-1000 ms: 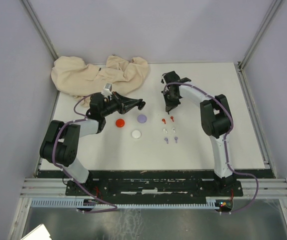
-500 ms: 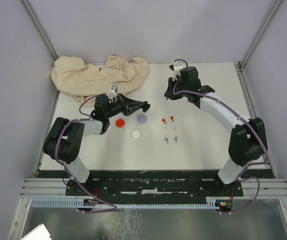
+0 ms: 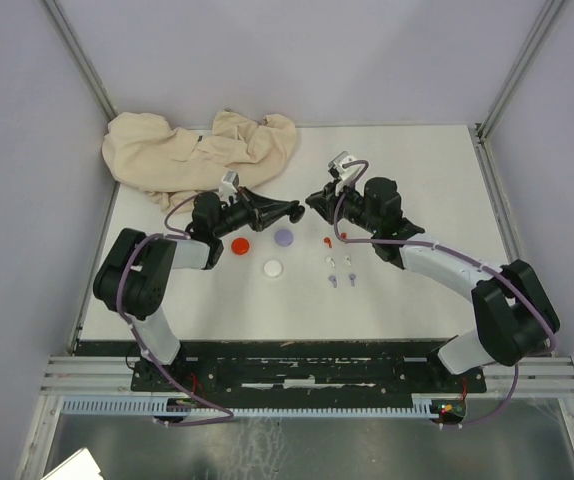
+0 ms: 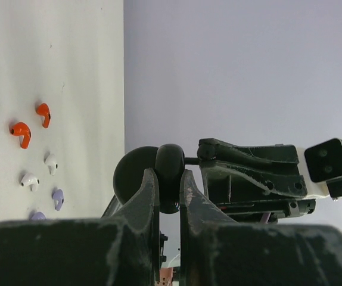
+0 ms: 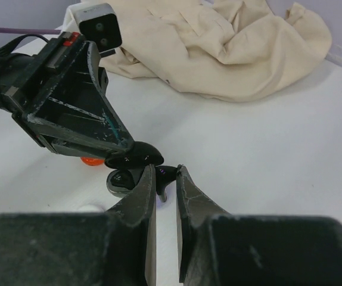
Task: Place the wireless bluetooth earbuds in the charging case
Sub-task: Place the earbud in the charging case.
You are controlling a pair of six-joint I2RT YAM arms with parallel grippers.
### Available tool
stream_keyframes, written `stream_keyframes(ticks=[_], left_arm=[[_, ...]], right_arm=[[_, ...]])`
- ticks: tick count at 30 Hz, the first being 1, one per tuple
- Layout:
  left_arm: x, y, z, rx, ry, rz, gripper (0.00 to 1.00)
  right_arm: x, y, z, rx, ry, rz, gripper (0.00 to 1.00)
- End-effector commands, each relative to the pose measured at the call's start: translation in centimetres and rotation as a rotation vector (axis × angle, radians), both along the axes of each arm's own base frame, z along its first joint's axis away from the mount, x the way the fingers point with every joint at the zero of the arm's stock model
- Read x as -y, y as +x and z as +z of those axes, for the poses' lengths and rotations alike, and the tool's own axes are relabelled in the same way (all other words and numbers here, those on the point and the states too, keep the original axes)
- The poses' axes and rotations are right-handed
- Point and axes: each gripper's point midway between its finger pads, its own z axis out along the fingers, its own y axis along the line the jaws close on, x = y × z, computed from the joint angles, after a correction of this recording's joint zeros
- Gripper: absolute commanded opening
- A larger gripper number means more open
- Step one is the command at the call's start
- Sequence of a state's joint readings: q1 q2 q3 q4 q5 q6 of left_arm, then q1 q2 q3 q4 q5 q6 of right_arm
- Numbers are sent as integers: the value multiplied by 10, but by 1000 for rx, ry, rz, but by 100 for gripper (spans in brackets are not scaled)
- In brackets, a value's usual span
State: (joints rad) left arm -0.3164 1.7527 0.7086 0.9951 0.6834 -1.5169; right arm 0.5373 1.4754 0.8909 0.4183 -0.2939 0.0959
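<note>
My left gripper [image 3: 292, 211] is shut on the small black charging case [image 4: 170, 174], held above the table with its lid hinged open [image 5: 136, 156]. My right gripper [image 3: 313, 200] is shut on a black earbud [image 5: 166, 176], stem down, right at the case's open base [image 5: 118, 181]. The two grippers meet tip to tip. Red earbuds [image 3: 327, 241], white earbuds [image 3: 331, 262] and purple earbuds [image 3: 333, 281] lie in pairs on the table below the right gripper; they also show in the left wrist view [image 4: 21, 132]. A second black earbud is not visible.
A red disc [image 3: 239, 245], a purple disc [image 3: 284, 237] and a white disc [image 3: 272, 267] lie under the left gripper. A crumpled beige cloth [image 3: 197, 150] covers the back left of the white table [image 3: 437, 290].
My right arm has risen from the table and turned its gripper left, bringing it to the case. My left gripper has shifted slightly right with the case.
</note>
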Motion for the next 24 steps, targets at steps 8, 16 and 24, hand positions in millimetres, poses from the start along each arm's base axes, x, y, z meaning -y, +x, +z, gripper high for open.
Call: stream_keyframes(ticks=[8,16,24], left_arm=[[7,0,30,54,-83,-21,3],[8,2,37,64,-99,-22,3],[9,4,41,69,-110,-20,3]], right_arm=[[-25,1,36,219,60,67,1],[-29,-1,30,213,47,82,1],[-31,-6,25,206,36,96,2]])
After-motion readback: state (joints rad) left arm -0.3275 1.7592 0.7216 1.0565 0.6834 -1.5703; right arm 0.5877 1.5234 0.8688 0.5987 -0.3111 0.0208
